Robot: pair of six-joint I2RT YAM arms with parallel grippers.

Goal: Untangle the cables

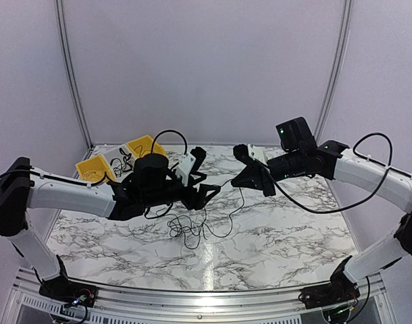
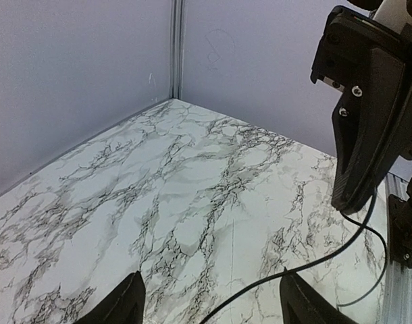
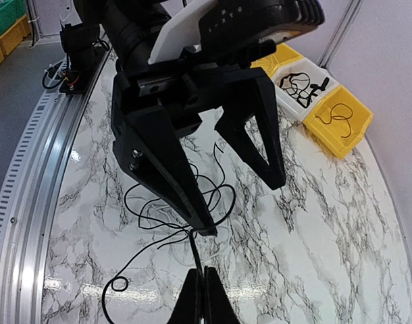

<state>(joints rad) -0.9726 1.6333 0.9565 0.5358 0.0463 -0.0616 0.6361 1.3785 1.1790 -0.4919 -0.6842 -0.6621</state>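
1. While both arms reached inward above it, the marble-patterned table carried loose wire near its middle and a row of bins at its far left corner.
2. The left arm and the right arm came in from their own sides. Their heads faced each other over the table's centre, near but apart.
3. A white bin sat between two yellow ones. It held a dark bundle of wire with small end pieces. The yellow bin closest to the right wrist camera held one thin black coil.
4. The left gripper hung above the table with its fingers spread wide and nothing clamped between them.
5. The right gripper had its fingers pressed together, pinching a single thin strand at the tips.
6. Most of the cables lay as a slack tangle of loops on the table, under and just nearer than the left gripper.
7. One strand rose off that heap to the right gripper's pinch, passing close by the tip of one left finger. Whether it touched that tip, I could not tell.
8. A small curl of wire lay flat at the near side of the heap.
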